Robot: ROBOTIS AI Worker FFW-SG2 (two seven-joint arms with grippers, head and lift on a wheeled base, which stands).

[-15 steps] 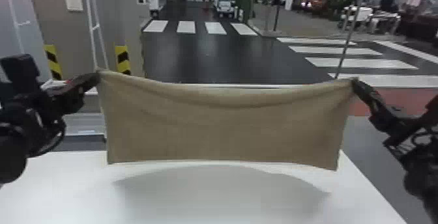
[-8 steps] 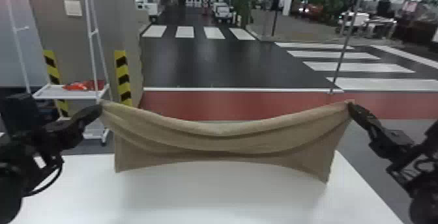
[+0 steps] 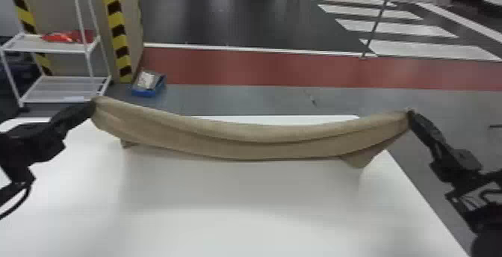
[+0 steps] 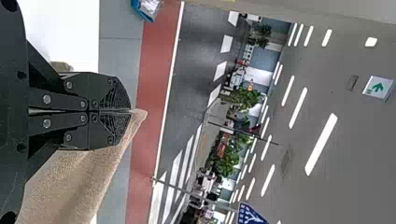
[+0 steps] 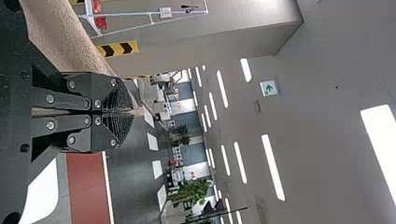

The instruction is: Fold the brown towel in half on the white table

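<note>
In the head view the brown towel point(image 3: 254, 144) hangs stretched between both grippers above the far part of the white table point(image 3: 239, 230), sagging in the middle with long creases. My left gripper point(image 3: 93, 105) holds its left upper corner, and my right gripper point(image 3: 410, 113) its right upper corner. Small flaps hang under both ends; whether they touch the table I cannot tell. In the left wrist view my left gripper point(image 4: 130, 111) is shut on the towel point(image 4: 79, 177). The right wrist view has my right gripper point(image 5: 133, 112) shut on the towel point(image 5: 70, 42).
Beyond the table's far left stands a white rack point(image 3: 56, 47) with a red item on its shelf. A blue box point(image 3: 148, 84) lies on the floor behind the table. The table's right edge runs down toward the lower right.
The head view has tilted downward. Both grippers sit lower relative to the table, and the towel has gone from hanging nearly flat to a sagging, creased band.
</note>
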